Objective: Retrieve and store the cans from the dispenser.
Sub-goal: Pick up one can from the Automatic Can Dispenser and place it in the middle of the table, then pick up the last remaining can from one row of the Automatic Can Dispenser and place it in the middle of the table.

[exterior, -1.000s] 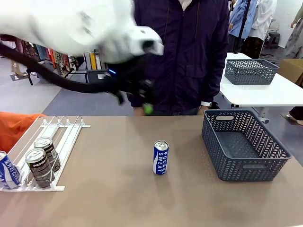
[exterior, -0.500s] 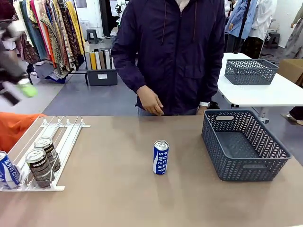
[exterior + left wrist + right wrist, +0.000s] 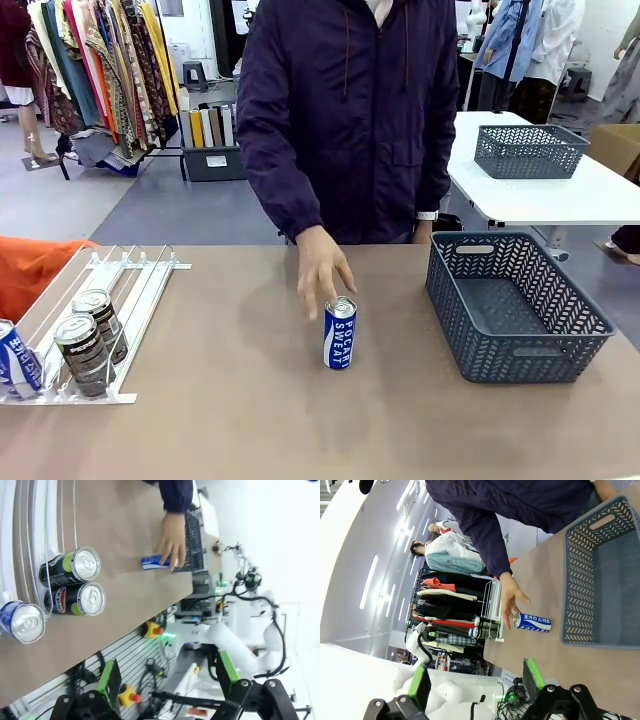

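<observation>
– Three cans sit low in the dispenser (image 3: 140, 285) at the robot's left end of the desk (image 3: 230, 400): two dark cans (image 3: 84, 355) close together and a second blue can (image 3: 18, 365) beside them. One blue can (image 3: 340, 332) stands upright mid-desk, out of the rack.
– Stored qty?
– Nil. Basket (image 3: 520, 360) on the robot's right is empty. By my reading: one retrieved, none stored, three to fetch.
– Tools?
– Left tool (image 3: 167, 672) is wide, nothing held. Right tool (image 3: 475, 680) is wide too, nothing held. Both are well apart from the cans.
– Obstructions?
– Person's hand (image 3: 322, 270) hovers by the blue can's top, so any reach there would prob. meet it. Otherwise the route to the basket looks bare.
</observation>
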Motion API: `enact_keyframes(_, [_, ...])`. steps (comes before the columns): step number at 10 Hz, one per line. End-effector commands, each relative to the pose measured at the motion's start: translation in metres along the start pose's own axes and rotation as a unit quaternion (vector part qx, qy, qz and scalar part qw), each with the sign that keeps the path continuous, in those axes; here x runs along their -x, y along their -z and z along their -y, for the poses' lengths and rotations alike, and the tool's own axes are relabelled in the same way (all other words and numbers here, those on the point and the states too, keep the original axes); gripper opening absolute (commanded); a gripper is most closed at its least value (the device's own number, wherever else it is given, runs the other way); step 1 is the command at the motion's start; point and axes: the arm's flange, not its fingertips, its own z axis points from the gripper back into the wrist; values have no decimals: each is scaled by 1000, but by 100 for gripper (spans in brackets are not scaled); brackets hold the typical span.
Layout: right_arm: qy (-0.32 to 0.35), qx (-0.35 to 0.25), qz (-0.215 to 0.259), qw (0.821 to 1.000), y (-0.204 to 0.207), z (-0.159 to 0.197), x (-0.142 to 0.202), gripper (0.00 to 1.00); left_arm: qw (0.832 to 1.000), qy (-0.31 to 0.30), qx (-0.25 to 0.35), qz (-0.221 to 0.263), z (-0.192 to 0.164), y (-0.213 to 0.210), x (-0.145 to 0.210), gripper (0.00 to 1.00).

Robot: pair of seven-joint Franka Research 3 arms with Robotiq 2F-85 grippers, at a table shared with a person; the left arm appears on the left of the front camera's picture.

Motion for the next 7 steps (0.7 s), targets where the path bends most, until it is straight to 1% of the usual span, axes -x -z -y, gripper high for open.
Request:
enact_keyframes(1, [-7,-14,8,1000,2,-4,-3,100,999,23,-26,-15,15,2,1,100])
enact_keyframes(7, [-7,-14,8,1000,2,-4,-3,100,999,23,-26,-15,15,2,1,100])
